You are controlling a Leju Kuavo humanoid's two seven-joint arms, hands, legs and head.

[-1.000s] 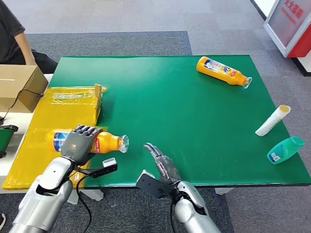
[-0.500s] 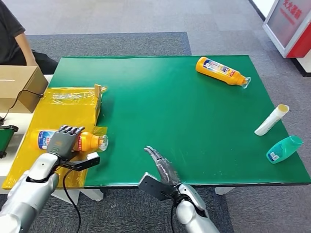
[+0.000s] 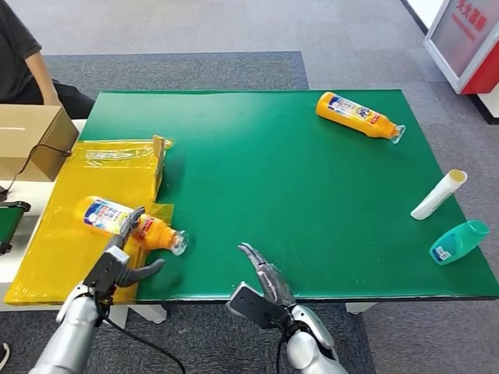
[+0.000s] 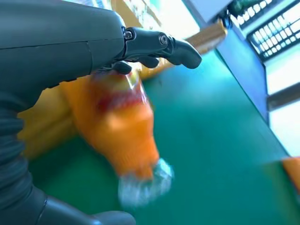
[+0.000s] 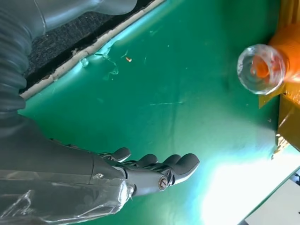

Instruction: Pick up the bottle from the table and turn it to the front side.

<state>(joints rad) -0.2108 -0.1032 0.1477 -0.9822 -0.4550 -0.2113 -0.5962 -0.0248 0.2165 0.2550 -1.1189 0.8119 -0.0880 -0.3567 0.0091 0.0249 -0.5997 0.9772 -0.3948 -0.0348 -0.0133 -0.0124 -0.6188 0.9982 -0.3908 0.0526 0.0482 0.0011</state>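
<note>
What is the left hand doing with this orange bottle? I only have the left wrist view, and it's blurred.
Observer: The head view shows the bottle lying on a yellow sheet, not lifted. The left hand has its fingers over the bottle's middle.
Operator: Which side faces up?
Observer: A blue and white label faces up.
Operator: And the right hand?
Observer: The right hand is open above the near edge of the green table, holding nothing.
</note>
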